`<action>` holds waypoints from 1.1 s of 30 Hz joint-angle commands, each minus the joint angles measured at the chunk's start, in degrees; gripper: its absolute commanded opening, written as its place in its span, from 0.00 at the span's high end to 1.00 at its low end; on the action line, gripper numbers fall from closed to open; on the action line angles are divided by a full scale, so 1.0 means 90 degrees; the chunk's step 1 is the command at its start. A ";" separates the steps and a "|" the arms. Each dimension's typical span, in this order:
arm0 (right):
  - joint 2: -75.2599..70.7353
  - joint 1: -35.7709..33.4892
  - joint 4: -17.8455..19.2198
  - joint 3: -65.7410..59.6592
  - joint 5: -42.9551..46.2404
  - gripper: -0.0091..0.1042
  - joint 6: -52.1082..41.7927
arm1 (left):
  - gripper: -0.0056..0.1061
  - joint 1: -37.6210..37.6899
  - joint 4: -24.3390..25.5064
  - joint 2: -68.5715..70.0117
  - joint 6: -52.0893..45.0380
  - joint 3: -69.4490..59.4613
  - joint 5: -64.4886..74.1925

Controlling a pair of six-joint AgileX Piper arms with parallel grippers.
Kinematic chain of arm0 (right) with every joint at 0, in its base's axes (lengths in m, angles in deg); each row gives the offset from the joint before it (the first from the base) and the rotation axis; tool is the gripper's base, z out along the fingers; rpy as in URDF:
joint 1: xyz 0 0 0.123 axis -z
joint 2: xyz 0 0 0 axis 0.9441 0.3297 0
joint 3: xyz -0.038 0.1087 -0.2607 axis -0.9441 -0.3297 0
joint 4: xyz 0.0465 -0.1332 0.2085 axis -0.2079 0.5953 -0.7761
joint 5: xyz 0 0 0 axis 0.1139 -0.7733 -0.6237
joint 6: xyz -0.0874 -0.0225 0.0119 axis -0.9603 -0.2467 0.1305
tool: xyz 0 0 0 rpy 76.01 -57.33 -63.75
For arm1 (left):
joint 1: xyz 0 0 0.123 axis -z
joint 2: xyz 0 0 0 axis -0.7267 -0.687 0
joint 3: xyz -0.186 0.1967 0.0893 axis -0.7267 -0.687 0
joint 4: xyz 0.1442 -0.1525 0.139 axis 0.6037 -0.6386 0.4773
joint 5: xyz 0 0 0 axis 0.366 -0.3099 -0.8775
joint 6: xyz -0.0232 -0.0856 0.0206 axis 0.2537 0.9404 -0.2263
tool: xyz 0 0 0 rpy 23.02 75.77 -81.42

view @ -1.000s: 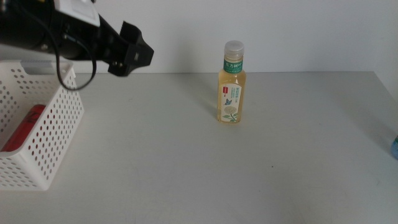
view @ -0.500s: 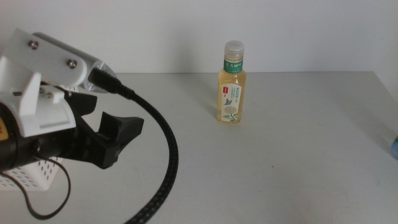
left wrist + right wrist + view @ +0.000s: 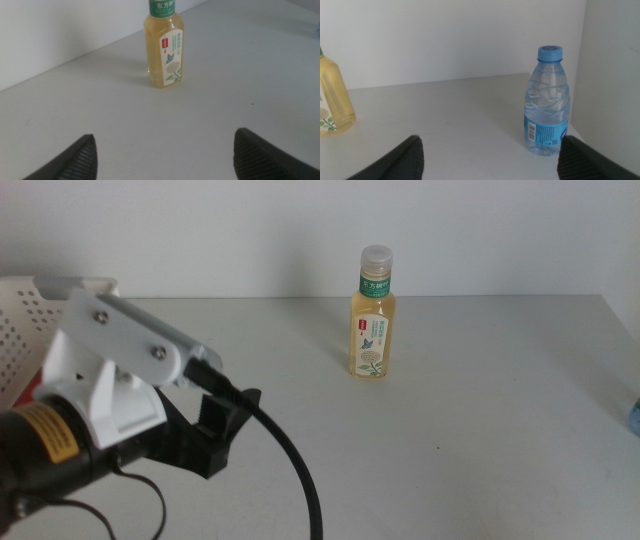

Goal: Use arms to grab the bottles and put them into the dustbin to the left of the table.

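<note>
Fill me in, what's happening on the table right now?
The left gripper is open and empty, well above the table near the white dustbin, facing the tea bottle, which stands upright and untouched. The right gripper is open too, waiting near the water bottle at the table's right edge. Something red shows through the dustbin's holes, too hidden to identify. Neither arm holds anything.

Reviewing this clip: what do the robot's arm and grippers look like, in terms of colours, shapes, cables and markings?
In the middle view the left arm has a white plastic housing with visible screws, a black body with a yellow label, a thick black cable and a thinner dark wire. The left gripper is a black fork; its wrist view shows two dark rounded jaw tips. The right gripper shows only similar dark tips.
</note>
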 commanded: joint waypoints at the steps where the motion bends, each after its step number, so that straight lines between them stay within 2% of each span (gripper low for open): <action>1: -0.0134 0.0032 0.0076 0.0061 0.0448 0.09 -0.0041 | 0.11 0.0214 -0.0103 -0.0112 -0.0002 -0.0337 -0.1812; 6: -0.0134 0.0032 0.0076 0.0061 0.0448 0.09 -0.0041 | 0.11 0.0443 -0.0103 -0.0681 0.0078 -0.1216 -0.4219; 10: -0.0134 0.0032 0.0076 0.0061 0.0448 0.09 -0.0041 | 0.11 0.0443 -0.0094 -0.1434 0.0146 -0.1200 -0.4984; 23: -0.0134 0.0032 0.0076 0.0061 0.0448 0.09 -0.0041 | 0.11 0.0443 -0.0046 -0.4702 0.0478 0.1474 -0.5123; 33: -0.0134 0.0032 0.0076 0.0061 0.0448 0.09 -0.0041 | 0.11 0.0410 -0.0197 -0.6358 0.0686 0.3350 -0.5058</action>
